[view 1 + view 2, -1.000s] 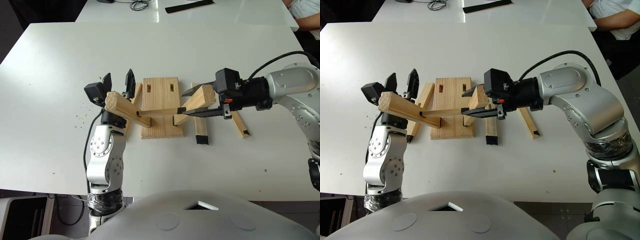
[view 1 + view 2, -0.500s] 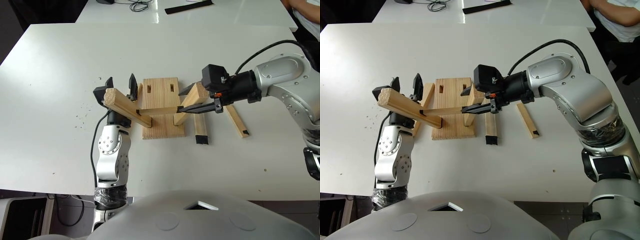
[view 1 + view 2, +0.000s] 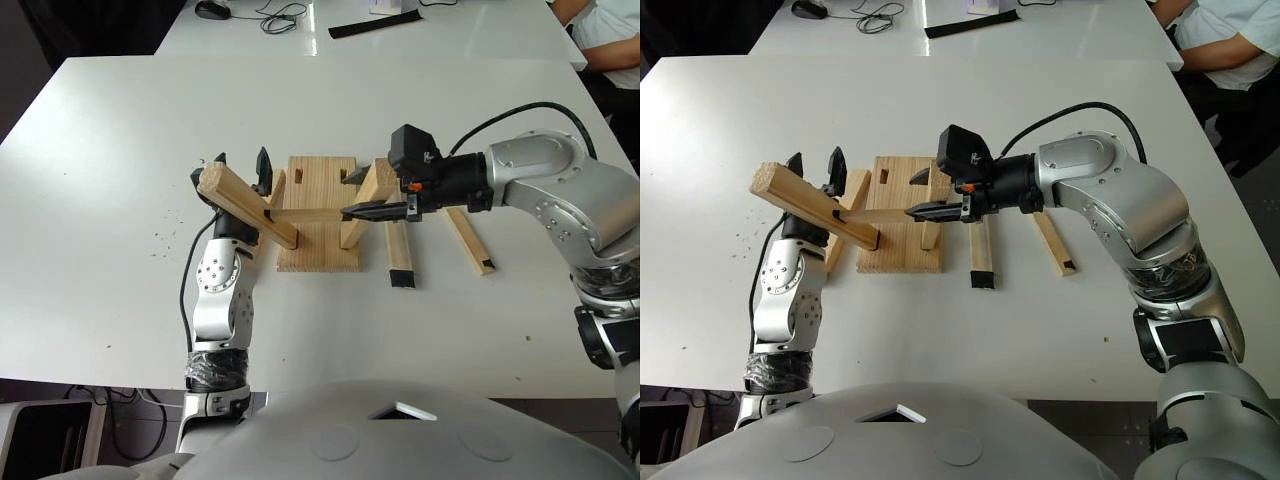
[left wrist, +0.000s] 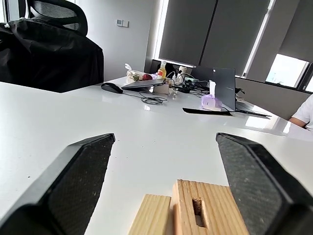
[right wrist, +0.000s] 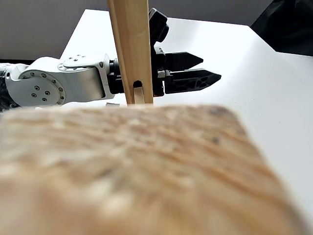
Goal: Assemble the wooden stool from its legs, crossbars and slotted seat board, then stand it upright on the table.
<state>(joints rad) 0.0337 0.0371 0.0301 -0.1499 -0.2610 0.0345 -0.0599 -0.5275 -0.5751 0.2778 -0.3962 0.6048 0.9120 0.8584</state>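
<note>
White table (image 3: 100, 150) ahead: my right gripper (image 3: 348, 196) is opening around a leg (image 3: 372, 188) over the slotted seat board (image 3: 320, 250); its crossbar (image 3: 310, 214) carries the second leg (image 3: 240, 203) by my part-open left gripper (image 3: 240, 165).

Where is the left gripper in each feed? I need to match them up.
Left eye view: left gripper left of centre, beside the seat board.
Right eye view: gripper, same place.
Left wrist view: its spread fingers frame the white table.
Right wrist view: gripper behind the leg.
Shared landmark: that leg, slanting across it in both eye views.
</note>
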